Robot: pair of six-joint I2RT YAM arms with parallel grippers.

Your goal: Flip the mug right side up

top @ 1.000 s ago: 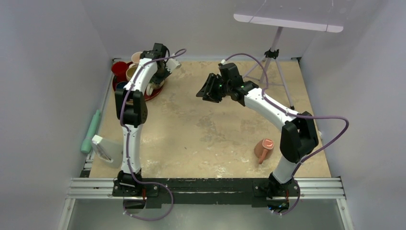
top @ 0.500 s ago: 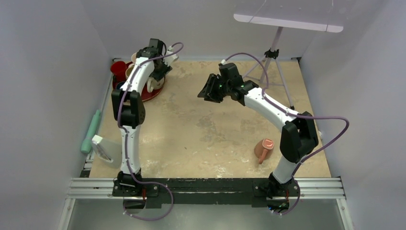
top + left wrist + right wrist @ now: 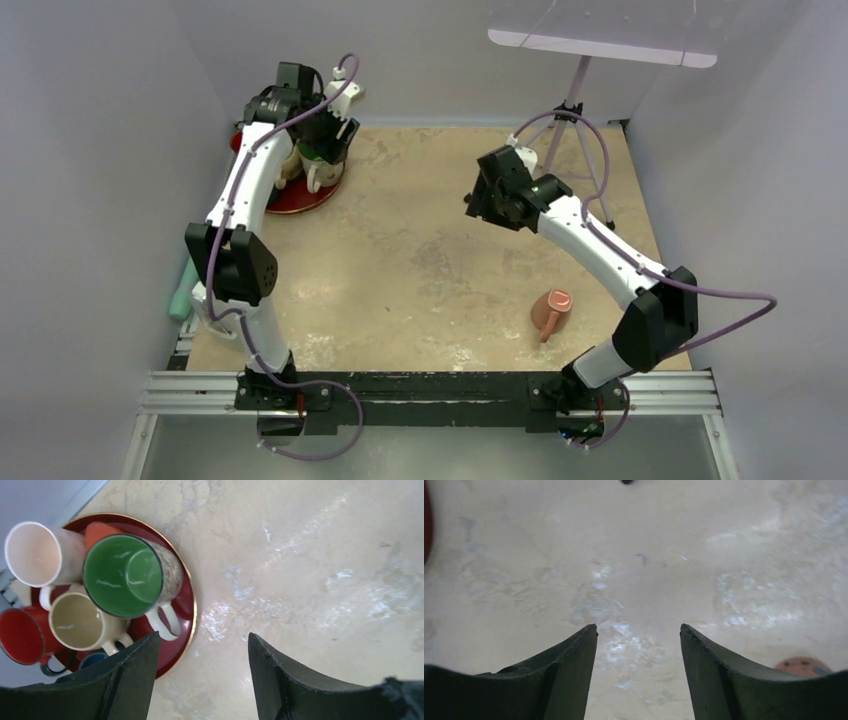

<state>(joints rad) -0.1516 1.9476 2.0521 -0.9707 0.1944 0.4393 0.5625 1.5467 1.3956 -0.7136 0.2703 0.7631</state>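
Note:
A salmon-pink mug [image 3: 551, 310] rests on the table near the right arm's base with its bottom facing up and its handle toward the front. Its bottom also peeks in at the lower right of the right wrist view [image 3: 804, 666]. My right gripper [image 3: 487, 203] [image 3: 639, 627] hangs open over bare table at mid-field, well away from that mug. My left gripper [image 3: 322, 138] [image 3: 204, 637] is open and empty above the edge of a red tray [image 3: 189, 611].
The red tray [image 3: 300, 197] at the back left holds several upright mugs, among them a green-lined one [image 3: 125, 575], a white one [image 3: 35, 552], a cream one [image 3: 80, 620] and a red one [image 3: 22, 635]. A tripod [image 3: 570, 110] stands back right. A teal tool [image 3: 188, 275] lies along the left edge.
The left gripper has opened and drawn back above the tray, leaving the green-lined mug standing there. The right arm has swung to the right and its jaws have widened.

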